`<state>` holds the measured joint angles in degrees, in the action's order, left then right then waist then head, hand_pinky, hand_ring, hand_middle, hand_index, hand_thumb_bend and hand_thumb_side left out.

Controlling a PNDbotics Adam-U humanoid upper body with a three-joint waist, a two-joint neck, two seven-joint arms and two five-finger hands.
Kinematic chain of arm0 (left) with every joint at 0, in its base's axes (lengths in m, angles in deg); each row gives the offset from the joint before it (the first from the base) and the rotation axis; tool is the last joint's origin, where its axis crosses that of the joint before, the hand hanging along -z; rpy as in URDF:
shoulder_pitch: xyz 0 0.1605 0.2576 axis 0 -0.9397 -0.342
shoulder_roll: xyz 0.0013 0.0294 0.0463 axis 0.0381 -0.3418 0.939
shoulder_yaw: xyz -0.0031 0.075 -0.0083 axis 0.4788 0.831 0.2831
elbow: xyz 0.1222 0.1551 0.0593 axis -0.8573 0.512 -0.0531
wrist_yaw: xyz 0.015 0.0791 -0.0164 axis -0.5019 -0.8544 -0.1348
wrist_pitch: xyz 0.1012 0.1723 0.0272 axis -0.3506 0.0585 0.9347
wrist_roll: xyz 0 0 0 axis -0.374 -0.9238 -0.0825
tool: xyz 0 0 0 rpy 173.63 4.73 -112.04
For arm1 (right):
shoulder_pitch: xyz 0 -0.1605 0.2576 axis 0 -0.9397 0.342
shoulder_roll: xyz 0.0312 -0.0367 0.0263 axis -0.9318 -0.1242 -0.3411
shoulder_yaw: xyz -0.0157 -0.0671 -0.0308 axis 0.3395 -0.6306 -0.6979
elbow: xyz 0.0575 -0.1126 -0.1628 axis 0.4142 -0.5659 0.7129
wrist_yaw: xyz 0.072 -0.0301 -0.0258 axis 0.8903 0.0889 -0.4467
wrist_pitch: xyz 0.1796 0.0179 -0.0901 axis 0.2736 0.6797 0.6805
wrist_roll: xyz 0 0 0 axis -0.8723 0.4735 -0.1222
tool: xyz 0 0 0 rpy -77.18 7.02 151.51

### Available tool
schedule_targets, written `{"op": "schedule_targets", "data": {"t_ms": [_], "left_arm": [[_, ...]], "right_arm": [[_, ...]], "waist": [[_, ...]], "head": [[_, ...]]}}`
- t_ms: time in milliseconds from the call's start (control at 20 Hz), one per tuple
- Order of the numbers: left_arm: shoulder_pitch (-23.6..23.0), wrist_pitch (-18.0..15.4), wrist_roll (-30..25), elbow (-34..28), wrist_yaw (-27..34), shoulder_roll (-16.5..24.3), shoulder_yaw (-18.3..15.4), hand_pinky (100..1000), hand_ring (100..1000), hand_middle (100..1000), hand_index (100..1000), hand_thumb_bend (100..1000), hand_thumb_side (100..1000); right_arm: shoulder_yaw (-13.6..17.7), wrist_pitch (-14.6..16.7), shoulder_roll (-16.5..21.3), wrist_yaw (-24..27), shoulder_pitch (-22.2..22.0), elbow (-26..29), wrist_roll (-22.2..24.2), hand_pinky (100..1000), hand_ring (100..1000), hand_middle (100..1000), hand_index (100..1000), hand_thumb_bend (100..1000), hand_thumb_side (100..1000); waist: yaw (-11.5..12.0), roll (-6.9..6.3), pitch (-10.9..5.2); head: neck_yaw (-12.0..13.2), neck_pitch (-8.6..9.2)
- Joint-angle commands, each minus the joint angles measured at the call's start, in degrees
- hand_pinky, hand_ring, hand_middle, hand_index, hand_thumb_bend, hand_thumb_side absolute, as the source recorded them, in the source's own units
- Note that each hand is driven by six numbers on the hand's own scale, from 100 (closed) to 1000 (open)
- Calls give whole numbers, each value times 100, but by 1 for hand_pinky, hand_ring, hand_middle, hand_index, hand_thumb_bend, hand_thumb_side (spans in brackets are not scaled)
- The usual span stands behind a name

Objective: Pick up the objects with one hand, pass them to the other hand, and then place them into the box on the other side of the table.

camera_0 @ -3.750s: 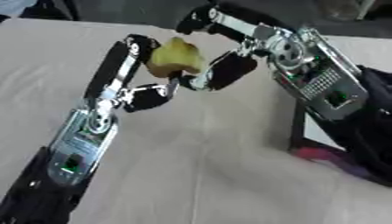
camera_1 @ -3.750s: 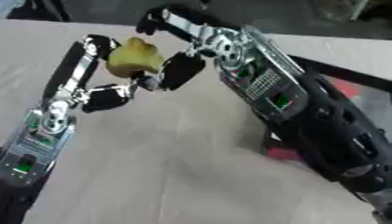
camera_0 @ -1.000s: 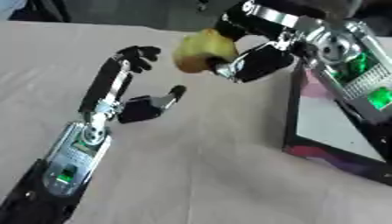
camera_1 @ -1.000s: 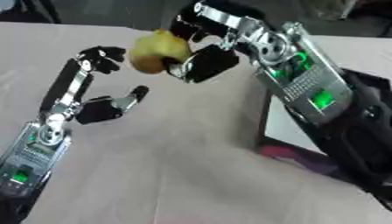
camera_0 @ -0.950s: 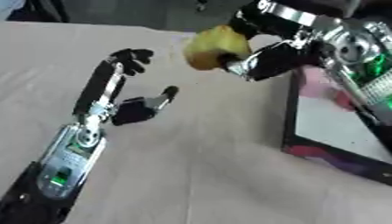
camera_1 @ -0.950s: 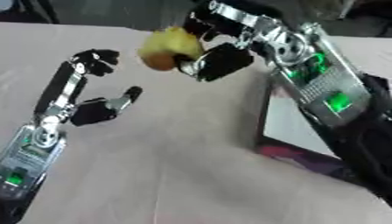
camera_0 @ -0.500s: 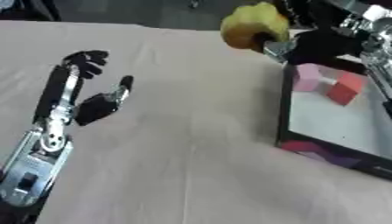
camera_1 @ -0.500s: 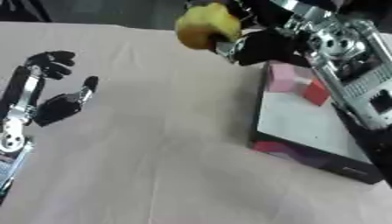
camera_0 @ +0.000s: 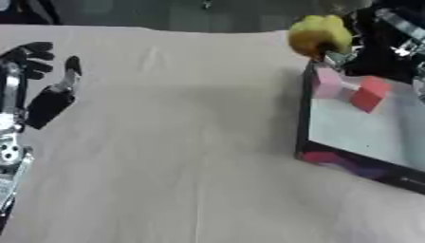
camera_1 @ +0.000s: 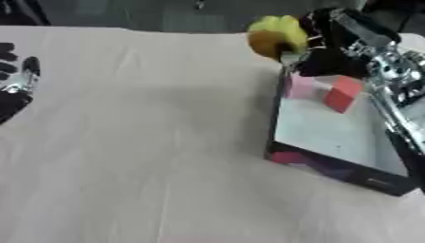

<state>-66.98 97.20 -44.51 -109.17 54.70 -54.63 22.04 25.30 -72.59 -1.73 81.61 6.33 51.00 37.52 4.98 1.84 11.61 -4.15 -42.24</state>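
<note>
- Beige cloth-covered table (camera_0: 182,142) fills both views; dark blurred background along the 12 o'clock edge.
- Yellow rounded fruit-like object (camera_0: 317,34), brownish underneath, sits at about 1 o'clock, held in the air over the far-left corner of the box.
- Right hand (camera_1: 328,50) comes in from the 2 o'clock corner, black fingers curled round the yellow object's right side; clamped on it.
- Left hand (camera_0: 37,80) at 9 o'clock, fingers straight and spread, holding nothing, hovering well above the cloth as far as I can tell.
- Shallow black-walled box with a pale floor (camera_0: 303,121) sits at 3 o'clock on the robot's right side.
- Box contents: pink cube (camera_0: 326,83) and red cube (camera_0: 368,92), side by side near the far wall; cannot tell if they touch. Rest of the floor bare.
- Progress, judged: pickup and handover look done for this object, since the hand on the box side has it; two items already in.
- Left: lower over the floor, let go, clear of the cubes. No other loose objects visible on the table.
</note>
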Motion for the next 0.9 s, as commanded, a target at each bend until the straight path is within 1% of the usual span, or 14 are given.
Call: {"op": "schedule_targets", "data": {"t_ms": [50,200,400,550,750,900], "left_arm": [[6,-42,326,-121,207,220,-191,704,652,665,812,281,600],[-42,-79,613,-127,366,252,-296,702,650,664,814,277,619],[-81,-109,941,-93,576,253,-417,700,647,663,817,268,633],[-119,-137,1104,-48,687,268,-483,699,646,662,816,265,636],[-145,-168,1211,-30,750,281,-524,699,646,662,815,264,637],[-144,-181,1289,-35,764,277,-550,699,646,662,814,262,638]], "right_arm": [[167,64,269,66,-74,-69,-176,862,803,484,604,190,100],[258,109,269,56,-258,-195,-308,861,803,485,605,192,100],[355,160,259,-46,-482,-365,-473,860,804,493,613,218,100],[452,190,191,-114,-634,-552,-621,859,808,507,630,261,100],[511,246,179,-232,-768,-702,-758,859,814,523,647,298,100],[513,303,189,-349,-847,-752,-750,867,843,579,698,382,100]], "waist": [[5,-98,-153],[2,-102,-145],[2,-109,-142],[5,-118,-135],[3,-125,-126],[-1,-127,-126]], "head": [[-64,-11],[-83,1],[-109,35],[-148,45],[-305,98],[-280,98]]}}
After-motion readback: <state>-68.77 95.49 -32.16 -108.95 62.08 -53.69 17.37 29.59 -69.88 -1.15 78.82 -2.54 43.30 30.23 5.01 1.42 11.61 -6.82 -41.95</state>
